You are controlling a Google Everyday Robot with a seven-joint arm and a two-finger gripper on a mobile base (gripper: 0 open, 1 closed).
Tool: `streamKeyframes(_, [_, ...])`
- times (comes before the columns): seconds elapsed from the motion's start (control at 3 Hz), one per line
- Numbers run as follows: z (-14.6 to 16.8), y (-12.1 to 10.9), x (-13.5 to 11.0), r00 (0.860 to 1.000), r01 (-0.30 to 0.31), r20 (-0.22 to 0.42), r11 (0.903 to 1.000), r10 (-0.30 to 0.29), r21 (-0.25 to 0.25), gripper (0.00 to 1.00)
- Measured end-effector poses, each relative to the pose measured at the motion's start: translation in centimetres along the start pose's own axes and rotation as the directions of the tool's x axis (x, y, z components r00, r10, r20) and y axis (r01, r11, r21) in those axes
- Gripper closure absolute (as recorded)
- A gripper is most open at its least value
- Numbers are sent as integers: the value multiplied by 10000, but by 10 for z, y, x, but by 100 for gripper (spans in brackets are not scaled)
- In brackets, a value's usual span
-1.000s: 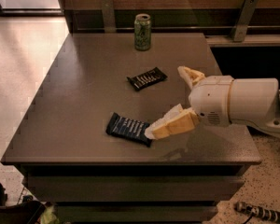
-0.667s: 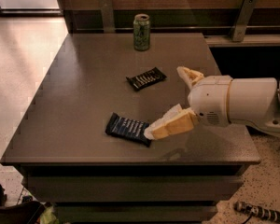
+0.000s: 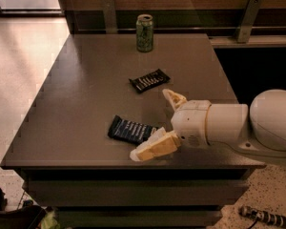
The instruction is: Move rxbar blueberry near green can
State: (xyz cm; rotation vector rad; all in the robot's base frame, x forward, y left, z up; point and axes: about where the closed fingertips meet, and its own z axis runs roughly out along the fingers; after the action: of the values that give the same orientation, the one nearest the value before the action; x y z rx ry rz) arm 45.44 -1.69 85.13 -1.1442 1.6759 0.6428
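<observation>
The rxbar blueberry [image 3: 129, 129], a flat dark navy bar with pale text, lies near the front edge of the dark table [image 3: 81, 94]. The green can [image 3: 144, 32] stands upright at the table's far edge, well away from the bar. My gripper [image 3: 152, 124] is open at the bar's right end. One finger [image 3: 155, 148] lies just in front of that end and covers its corner. The other finger [image 3: 173, 98] points up behind it. The bar is not held.
A blacker wrapped bar with bold white lettering [image 3: 149, 80] lies mid-table between the rxbar and the can. A wooden wall with metal brackets [image 3: 248, 13] runs behind the table. The floor drops off to the left and at the front.
My gripper has moved left and toward the table's front, so its lower finger now sits in front of the bar's right end. The bars and the can have not moved.
</observation>
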Motion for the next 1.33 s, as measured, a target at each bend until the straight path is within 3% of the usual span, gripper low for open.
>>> streamKeyframes(0.67, [39,25,30,9998,-110,144,9982,119,-594,0])
streamKeyframes(1.0, [41,27,29,9998,-88,144,9980,98,-625,15])
streamKeyframes(1.33, [41,28,28,9999,-56,139,9979,65,-646,38])
